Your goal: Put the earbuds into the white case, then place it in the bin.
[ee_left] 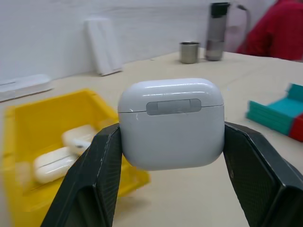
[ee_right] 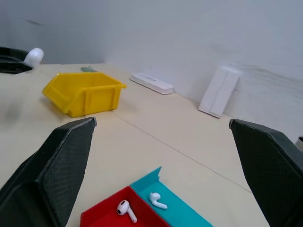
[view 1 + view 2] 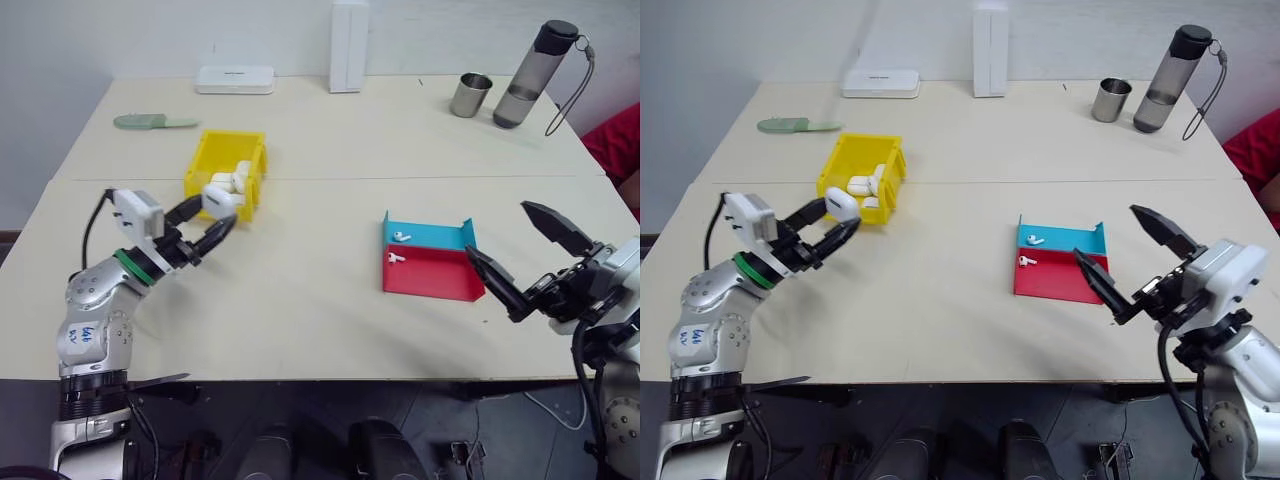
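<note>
Beige table (image 3: 330, 250) carries everything. Left gripper (image 3: 213, 218) clamps the white case (image 1: 171, 123) by its sides, beside the bin (image 3: 226, 172). Case looks glossy and slippery. Right gripper (image 3: 520, 255) stands wide apart, earbuds (image 2: 124, 209) lying just ahead.

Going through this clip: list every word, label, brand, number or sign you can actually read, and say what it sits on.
Nothing here reads cleanly.
Blue handwritten marks on the left arm's silver housing: too small to make out.
Small dark print on the flat white box at the back of the table: too small to read.
White case in the left gripper: plain grey hinge, no text.
Yellow bin, blue tray, red tray, bottle, metal cup: no visible lettering.
</note>
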Tool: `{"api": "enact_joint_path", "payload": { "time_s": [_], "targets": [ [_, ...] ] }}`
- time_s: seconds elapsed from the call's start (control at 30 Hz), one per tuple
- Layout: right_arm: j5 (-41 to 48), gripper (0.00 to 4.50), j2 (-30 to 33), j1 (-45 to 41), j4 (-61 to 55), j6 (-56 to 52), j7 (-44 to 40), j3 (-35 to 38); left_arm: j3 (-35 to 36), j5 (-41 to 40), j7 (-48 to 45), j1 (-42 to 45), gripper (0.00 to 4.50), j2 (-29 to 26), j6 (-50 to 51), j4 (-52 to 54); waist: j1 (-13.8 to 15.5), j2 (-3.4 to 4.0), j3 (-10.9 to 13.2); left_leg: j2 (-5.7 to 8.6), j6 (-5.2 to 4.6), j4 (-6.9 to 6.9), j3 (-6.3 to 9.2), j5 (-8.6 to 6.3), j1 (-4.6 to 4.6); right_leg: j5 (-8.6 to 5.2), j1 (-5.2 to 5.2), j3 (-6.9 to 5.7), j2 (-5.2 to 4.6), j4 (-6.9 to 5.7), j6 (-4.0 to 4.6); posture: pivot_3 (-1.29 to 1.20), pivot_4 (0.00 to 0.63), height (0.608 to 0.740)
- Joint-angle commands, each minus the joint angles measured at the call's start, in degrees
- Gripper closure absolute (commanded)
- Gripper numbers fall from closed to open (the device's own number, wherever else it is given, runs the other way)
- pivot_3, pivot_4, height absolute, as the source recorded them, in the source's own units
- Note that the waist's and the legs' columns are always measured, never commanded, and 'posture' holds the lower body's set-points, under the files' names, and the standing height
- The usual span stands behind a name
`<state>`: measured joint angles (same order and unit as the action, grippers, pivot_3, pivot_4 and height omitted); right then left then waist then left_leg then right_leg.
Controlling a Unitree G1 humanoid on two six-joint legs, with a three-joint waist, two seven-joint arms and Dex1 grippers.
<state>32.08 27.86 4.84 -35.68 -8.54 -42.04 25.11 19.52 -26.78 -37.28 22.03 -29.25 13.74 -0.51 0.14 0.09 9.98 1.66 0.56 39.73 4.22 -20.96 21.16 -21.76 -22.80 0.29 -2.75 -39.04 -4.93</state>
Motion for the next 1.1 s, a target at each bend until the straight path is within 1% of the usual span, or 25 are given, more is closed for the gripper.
{"api": "enact_joint_path", "payload": {
  "time_s": [0.03, 0.13, 0.2, 0.27, 0.4, 0.47, 0.57, 0.73, 0.77, 0.8, 0.87, 0.9, 0.93, 0.97, 1.0, 1.1],
  "targets": [
    [-0.69, 0.03, -1.60, 0.04, -1.46, 4.28, 0.26, -2.22, 2.29, -1.00, 7.48, 2.90, 1.74, 0.26, 3.89, 2.82, -0.02, -0.01, -0.01, 0.00, 0.00, 0.01, 0.00, 0.00, -0.01, 0.00, 0.02, -0.01, 0.00, 0.01, 0.00, 0.00, 0.150, 0.740],
    [-1.12, 0.03, -1.98, 0.45, -1.56, 5.65, 0.05, -4.48, 1.39, 0.70, 11.95, 4.92, 1.74, 0.08, 7.05, 2.93, -0.17, -0.01, -0.01, 0.01, 0.00, 0.00, 0.00, 0.00, -0.03, 0.00, 0.02, 0.00, 0.00, 0.00, 0.00, 0.00, 0.150, 0.740],
    [-1.31, 0.03, -1.63, 0.00, -1.26, 6.53, -0.27, -5.87, 0.23, 1.92, 13.90, 7.05, 1.74, 0.24, 8.25, 0.96, -0.16, -0.01, -0.01, 0.00, 0.00, 0.00, 0.00, 0.00, -0.05, 0.00, 0.02, -0.01, 0.01, 0.00, 0.00, 0.00, 0.150, 0.740],
    [-1.02, 0.03, -1.19, -1.36, -0.64, 6.75, -0.36, -6.90, -1.66, 4.16, 14.24, 10.29, 1.74, 0.22, 6.45, -3.15, -0.07, -0.02, -0.01, 0.01, 0.00, 0.01, 0.00, 0.00, -0.05, 0.00, 0.02, -0.02, 0.01, -0.01, 0.00, 0.00, 0.150, 0.740],
    [-1.10, 0.03, -0.55, -3.85, 0.36, 6.72, -0.38, -8.49, -4.93, 7.57, 13.16, 18.07, 1.74, 0.54, 3.81, -15.99, -0.09, -0.03, -0.02, 0.06, 0.01, 0.10, 0.00, 0.00, -0.04, 0.00, 0.03, -0.05, 0.01, -0.04, 0.00, 0.00, 0.150, 0.740],
    [-1.32, 0.03, -0.42, -4.13, 0.55, 6.81, -0.19, -8.97, -5.56, 8.73, 12.53, 20.25, 1.74, 0.52, 1.97, -20.75, -0.19, -0.03, -0.02, 0.07, 0.01, 0.05, 0.00, 0.00, -0.05, 0.00, 0.03, -0.07, 0.01, -0.04, 0.00, 0.00, 0.150, 0.740],
    [-1.75, 0.03, -0.45, -3.93, 0.43, 6.87, 0.22, -9.51, -6.19, 10.68, 11.58, 24.77, 1.74, -0.04, -1.22, -31.99, -0.39, -0.04, -0.02, 0.08, 0.01, -0.02, 0.00, 0.00, -0.04, 0.00, -0.02, -0.09, 0.03, -0.04, 0.00, 0.00, 0.150, 0.740],
    [-2.38, 0.03, -0.53, -3.31, 0.19, 7.11, 0.80, -9.96, -6.98, 12.21, 8.44, 28.83, 1.74, -0.52, -5.69, -42.24, -0.33, -0.04, -0.02, 0.08, 0.01, 0.00, -0.02, 0.01, -0.01, 0.00, -0.13, -0.07, 0.03, -0.14, 0.00, 0.00, 0.150, 0.740],
    [-2.47, 0.03, -0.49, -3.08, 0.16, 7.18, 0.85, -10.00, -7.49, 12.50, 7.07, 28.90, 1.74, -0.59, -6.00, -42.82, -0.32, -0.04, -0.02, 0.08, 0.01, 0.01, -0.02, 0.01, 0.00, 0.00, -0.13, -0.07, 0.03, -0.14, 0.00, 0.00, 0.150, 0.740],
    [-2.54, 0.00, -0.45, -2.87, 0.12, 7.26, 0.89, -10.04, -7.64, 12.66, 6.37, 28.93, 0.99, -0.60, -6.45, -43.22, -0.31, -0.04, -0.02, 0.09, 0.01, 0.01, -0.02, 0.01, 0.00, 0.00, -0.13, -0.06, 0.02, -0.14, 0.00, 0.00, 0.150, 0.740],
    [-2.77, 0.00, -0.27, -2.41, 0.12, 7.36, 0.80, -10.01, -7.38, 12.32, 5.01, 28.04, 0.42, -1.00, -6.35, -41.86, -0.31, -0.04, -0.02, 0.09, 0.01, 0.02, -0.02, 0.01, 0.01, 0.00, -0.13, -0.06, 0.01, -0.14, 0.00, 0.00, 0.150, 0.740],
    [-2.95, 0.00, -0.07, -2.19, 0.12, 7.29, 0.72, -9.95, -7.07, 12.47, 4.75, 27.14, 0.11, -1.38, -8.08, -40.45, -0.31, -0.04, -0.02, 0.09, 0.01, 0.02, -0.02, 0.01, 0.01, 0.00, -0.14, -0.06, 0.01, -0.14, 0.00, 0.00, 0.150, 0.740],
    [-3.11, 0.00, 0.25, -2.00, 0.22, 7.32, 0.45, -9.80, -7.10, 12.39, 3.41, 25.73, 0.01, -2.25, -8.22, -38.17, -0.44, -0.04, -0.02, 0.09, 0.01, 0.02, -0.02, 0.01, 0.01, 0.00, -0.14, -0.06, 0.00, -0.14, 0.00, 0.00, 0.150, 0.740],
    [-3.21, 0.00, 0.48, -1.88, 0.29, 7.36, 0.28, -9.71, -7.17, 12.35, 2.48, 24.76, 0.01, -2.85, -8.32, -36.65, -0.56, -0.04, -0.02, 0.08, 0.01, 0.01, -0.02, 0.01, 0.00, 0.00, -0.16, -0.04, 0.00, -0.16, 0.00, 0.00, 0.150, 0.740],
    [-3.15, 0.00, 1.13, -1.45, 0.69, 7.51, -0.30, -9.17, -6.23, 11.11, 0.69, 22.45, 0.01, -3.78, -9.14, -32.85, -0.68, -0.04, -0.02, 0.08, 0.01, -0.01, -0.03, 0.01, 0.00, 0.00, -0.22, 0.00, 0.01, -0.21, 0.00, 0.00, 0.150, 0.740],
    [-2.57, 0.00, 4.08, -0.04, 3.31, 8.84, -3.89, -6.80, -2.40, 4.81, -6.51, 14.31, 0.01, -6.54, -8.96, -20.13, -1.27, -0.05, -0.02, 0.08, 0.02, -0.04, -0.02, 0.01, 0.01, 0.00, -0.36, 0.03, -0.01, -0.41, 0.00, 0.00, 0.150, 0.740]
  ]
}}
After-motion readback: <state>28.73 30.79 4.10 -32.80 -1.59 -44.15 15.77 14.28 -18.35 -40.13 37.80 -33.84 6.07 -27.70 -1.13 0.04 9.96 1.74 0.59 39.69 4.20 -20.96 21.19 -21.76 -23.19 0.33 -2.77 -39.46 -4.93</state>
